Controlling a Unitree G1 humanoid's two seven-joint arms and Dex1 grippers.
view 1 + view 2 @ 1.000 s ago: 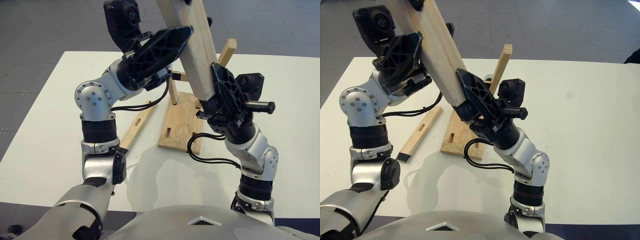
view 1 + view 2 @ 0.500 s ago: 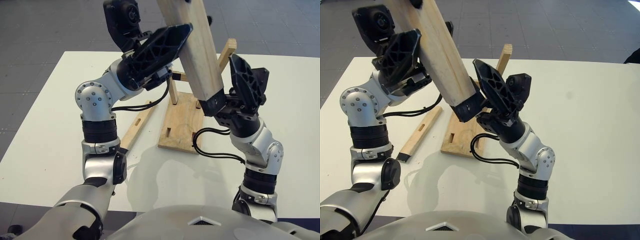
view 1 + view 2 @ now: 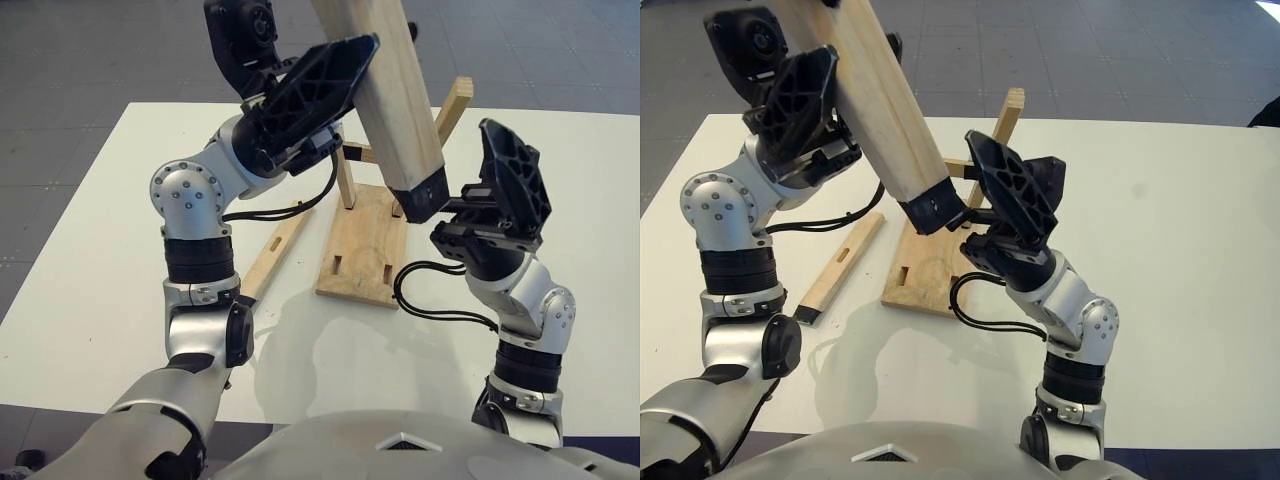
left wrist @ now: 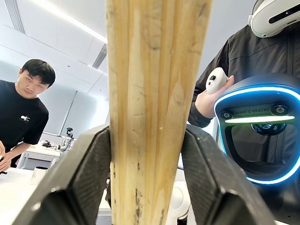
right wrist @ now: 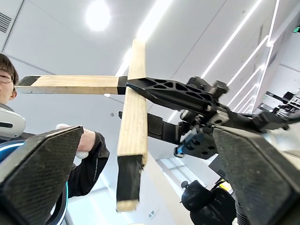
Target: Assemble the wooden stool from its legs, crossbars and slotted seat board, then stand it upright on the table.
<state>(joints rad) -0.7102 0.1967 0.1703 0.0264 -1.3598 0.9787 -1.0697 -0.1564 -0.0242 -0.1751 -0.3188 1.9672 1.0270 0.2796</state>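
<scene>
We see the left claw (image 4: 147, 136) clamped on a tilted wooden leg (image 3: 385, 100) above the desk (image 3: 100, 250); the right claw (image 5: 147, 140) gapes apart beside its dark lower end, over the seat board (image 3: 360, 245).

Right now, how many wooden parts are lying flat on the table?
2. A loose leg lies left of the slotted seat board, which lies mid-table with upright pieces standing on its far end. More may be hidden.

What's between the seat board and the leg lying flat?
Bare table only, seen in both eye views; seat board and flat leg lie apart.
</scene>
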